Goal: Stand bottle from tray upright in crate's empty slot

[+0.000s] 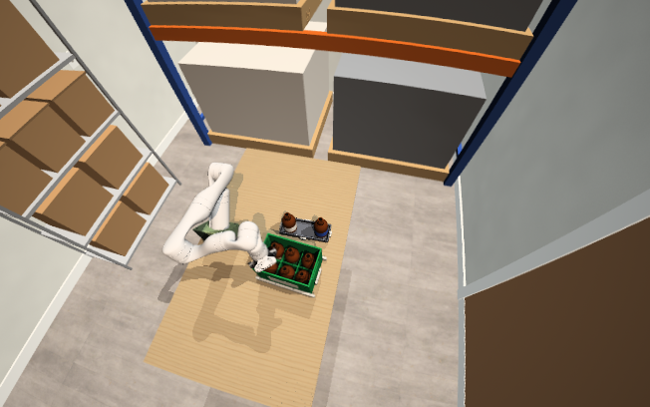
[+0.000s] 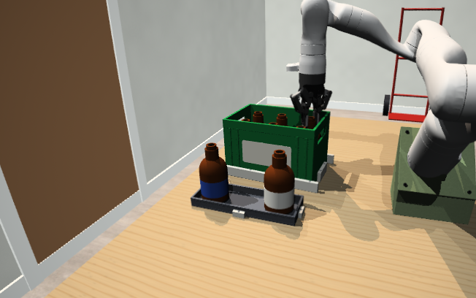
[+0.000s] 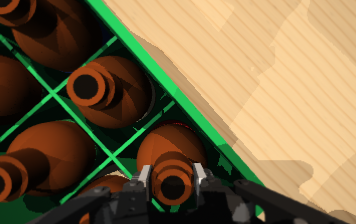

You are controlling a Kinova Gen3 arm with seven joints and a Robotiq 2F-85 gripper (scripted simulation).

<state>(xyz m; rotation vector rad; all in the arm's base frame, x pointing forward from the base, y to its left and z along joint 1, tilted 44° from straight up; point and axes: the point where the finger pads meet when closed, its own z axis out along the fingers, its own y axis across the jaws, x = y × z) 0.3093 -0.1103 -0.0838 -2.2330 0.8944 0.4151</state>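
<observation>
My gripper (image 3: 172, 175) (image 2: 310, 114) (image 1: 265, 262) is shut on the neck of a brown bottle (image 3: 172, 150) that stands upright, low in the corner slot of the green crate (image 2: 271, 133) (image 1: 315, 266) (image 3: 192, 110). Only the bottle's mouth rises above the crate rim in the exterior view. Several other brown bottles (image 3: 107, 90) (image 2: 258, 116) fill the other slots. The dark tray (image 2: 248, 209) (image 1: 305, 230) in front of the crate holds a bottle with a blue label (image 2: 213, 175) (image 1: 321, 226) and a bottle with a white label (image 2: 279, 184) (image 1: 288, 221), with a free gap between them.
The crate and tray stand on a wooden table top (image 2: 255, 256). The arm's green base block (image 2: 427, 190) is at the right. A red hand truck (image 2: 416, 62) stands by the back wall. Shelving with boxes (image 1: 75, 165) lines the room's left.
</observation>
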